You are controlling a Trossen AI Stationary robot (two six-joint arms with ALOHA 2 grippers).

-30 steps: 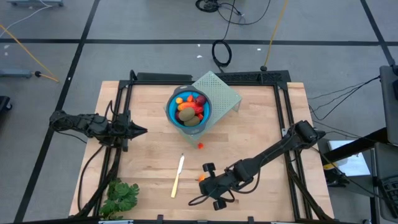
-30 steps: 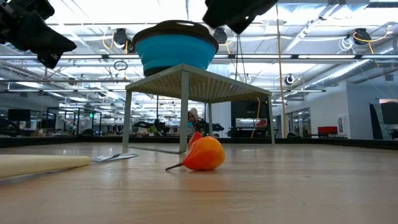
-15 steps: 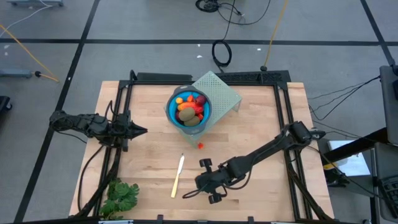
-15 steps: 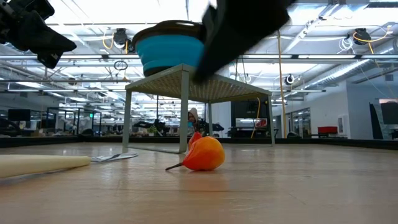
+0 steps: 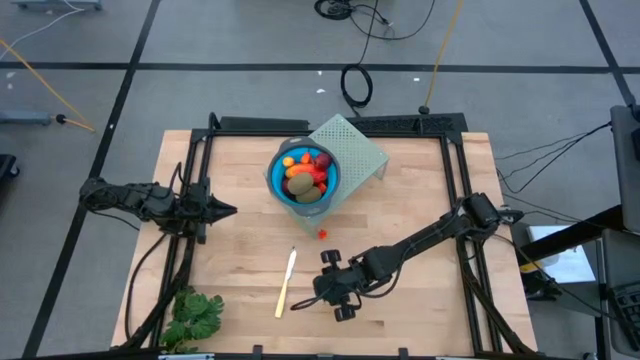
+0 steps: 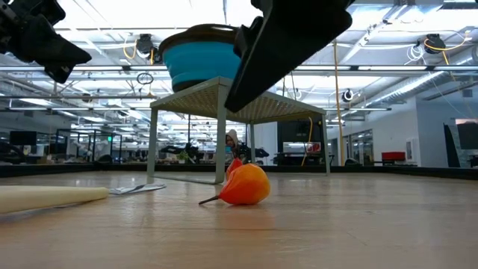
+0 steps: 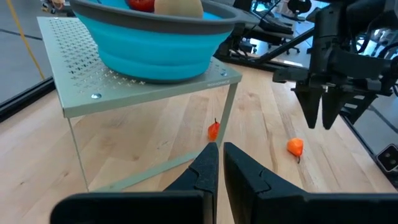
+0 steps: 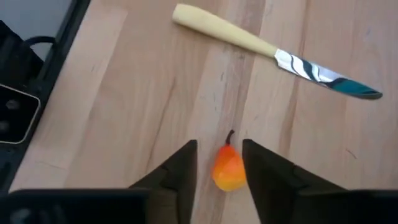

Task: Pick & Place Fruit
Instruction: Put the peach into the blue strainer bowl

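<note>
A blue bowl holding several fruit pieces stands on a perforated grey stand at the table's far middle. A small orange fruit with a stem lies on the wood near the front. My right gripper hangs open above it, pointing down, a finger on either side and clear of it; it hides the fruit in the high view. The low view shows the fruit below the gripper. A tiny red bit lies in front of the stand. My left gripper waits shut at the left.
A knife with a cream handle lies just left of my right gripper, its blade toward the stand. A leafy green bunch sits at the near left corner. Black rails frame the table.
My right gripper has gone toward the table's left edge and down, arriving over the orange fruit, which has stayed where it was.
</note>
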